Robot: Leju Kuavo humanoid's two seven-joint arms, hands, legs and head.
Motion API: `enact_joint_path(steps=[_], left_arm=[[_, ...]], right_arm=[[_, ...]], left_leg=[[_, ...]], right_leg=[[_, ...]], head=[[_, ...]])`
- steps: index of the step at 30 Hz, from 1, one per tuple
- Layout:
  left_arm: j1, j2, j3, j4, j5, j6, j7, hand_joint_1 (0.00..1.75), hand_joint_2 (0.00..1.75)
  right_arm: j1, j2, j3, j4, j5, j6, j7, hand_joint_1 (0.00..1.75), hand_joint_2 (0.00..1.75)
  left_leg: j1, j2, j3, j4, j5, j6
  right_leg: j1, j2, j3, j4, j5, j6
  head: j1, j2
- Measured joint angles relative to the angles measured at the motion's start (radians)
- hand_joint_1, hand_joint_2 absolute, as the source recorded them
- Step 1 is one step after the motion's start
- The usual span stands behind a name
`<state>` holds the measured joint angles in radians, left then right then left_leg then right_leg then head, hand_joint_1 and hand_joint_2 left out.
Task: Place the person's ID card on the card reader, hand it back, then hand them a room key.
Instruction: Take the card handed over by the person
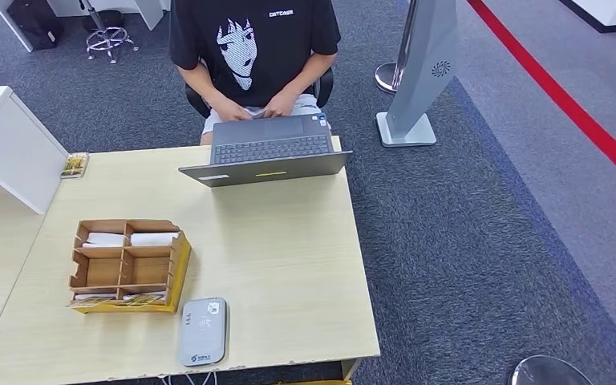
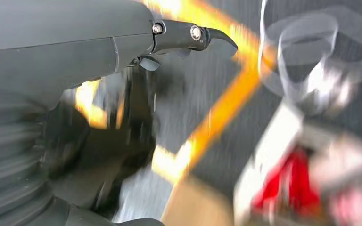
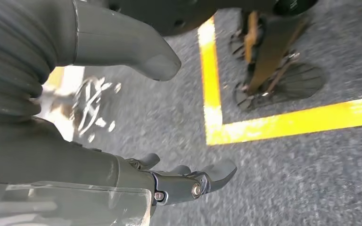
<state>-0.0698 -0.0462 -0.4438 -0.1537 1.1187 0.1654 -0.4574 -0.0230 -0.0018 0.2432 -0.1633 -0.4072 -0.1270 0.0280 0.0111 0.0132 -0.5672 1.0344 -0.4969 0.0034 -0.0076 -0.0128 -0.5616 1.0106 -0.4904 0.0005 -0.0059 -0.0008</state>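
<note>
A light wooden surface (image 1: 289,265) fills the middle of the head view. Near its far left corner lies a small yellow-printed card (image 1: 74,164), its long axis running from the near edge toward the far edge. Closer in, by the left edge, a tan cardboard organiser (image 1: 127,265) with open compartments holds white room key cards (image 1: 152,239) in its far compartments, lying flat with their long sides parallel to the near edge. Just beside its near right corner, at the near edge of the surface, sits the grey card reader (image 1: 203,330), its long axis pointing from the near edge toward the far edge. At the middle of the far edge an open grey laptop (image 1: 266,152) faces a seated person (image 1: 253,48) in a black T-shirt, whose hands (image 1: 277,106) rest at their lap behind it. The ID card itself cannot be made out.

The left hand (image 2: 122,42) hangs over blurred floor, fingers (image 2: 198,35) extended, holding nothing. The right hand (image 3: 122,117) hangs above grey carpet with yellow tape (image 3: 273,125), thumb and fingers (image 3: 193,181) apart, empty.
</note>
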Motion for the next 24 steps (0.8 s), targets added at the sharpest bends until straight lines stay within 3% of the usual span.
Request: enact_joint_path(steps=[3,8,12,14,16,20,24], left_arm=[[0.024,0.033,-0.009,0.004,-0.085,0.015,-0.012,0.0,1.75],[0.037,0.055,-0.015,0.01,-0.053,-0.028,-0.044,0.0,1.75],[0.034,0.052,-0.013,0.009,-0.013,-0.019,-0.155,0.0,1.75],[0.053,0.053,0.011,-0.029,-0.083,0.0,-0.217,0.0,1.75],[0.093,0.053,0.079,-0.11,-0.258,0.018,-0.237,0.0,1.75],[0.172,0.026,0.31,-0.28,-0.622,-0.023,-0.243,0.0,1.75],[0.238,-0.056,0.583,-0.466,-0.992,-0.148,-0.236,0.0,1.75]], right_arm=[[0.01,0.05,-0.057,0.0,-0.054,-0.065,-0.035,0.0,1.75],[0.025,0.088,-0.074,0.002,0.009,-0.034,-0.037,0.0,1.75],[0.025,0.098,-0.073,0.004,0.008,-0.038,-0.042,0.0,1.75],[0.026,0.103,-0.073,0.004,0.0,-0.05,-0.047,0.0,1.75],[0.027,0.113,-0.074,0.005,-0.01,-0.06,-0.054,0.0,1.75],[0.03,0.127,-0.075,0.006,-0.024,-0.072,-0.068,0.0,1.75],[0.032,0.135,-0.08,0.008,-0.037,-0.081,-0.078,0.0,1.75]], left_leg=[[0.001,0.001,0.0,0.0,0.0,0.0],[0.0,0.0,-0.001,0.0,0.0,0.0],[0.0,0.0,-0.001,0.0,0.0,0.0],[0.0,0.001,-0.001,0.0,0.0,0.0],[-0.001,0.002,0.0,0.0,0.0,0.0],[-0.001,0.002,-0.001,0.0,0.0,0.0],[-0.001,0.002,-0.001,0.0,0.0,0.0]], right_leg=[[0.001,0.001,-0.001,0.0,0.0,0.0],[0.001,0.0,-0.001,0.0,0.0,0.0],[0.001,0.0,-0.001,0.0,0.0,0.0],[0.0,0.001,-0.001,-0.001,0.001,0.0],[-0.001,0.001,-0.001,-0.001,0.001,0.0],[-0.001,0.002,-0.001,-0.001,0.001,0.001],[-0.001,0.002,-0.002,-0.001,0.001,0.001]], head=[[0.0,0.0],[0.0,0.0],[0.001,0.0],[0.001,0.0],[0.001,0.0],[0.001,0.0],[0.0,0.0]])
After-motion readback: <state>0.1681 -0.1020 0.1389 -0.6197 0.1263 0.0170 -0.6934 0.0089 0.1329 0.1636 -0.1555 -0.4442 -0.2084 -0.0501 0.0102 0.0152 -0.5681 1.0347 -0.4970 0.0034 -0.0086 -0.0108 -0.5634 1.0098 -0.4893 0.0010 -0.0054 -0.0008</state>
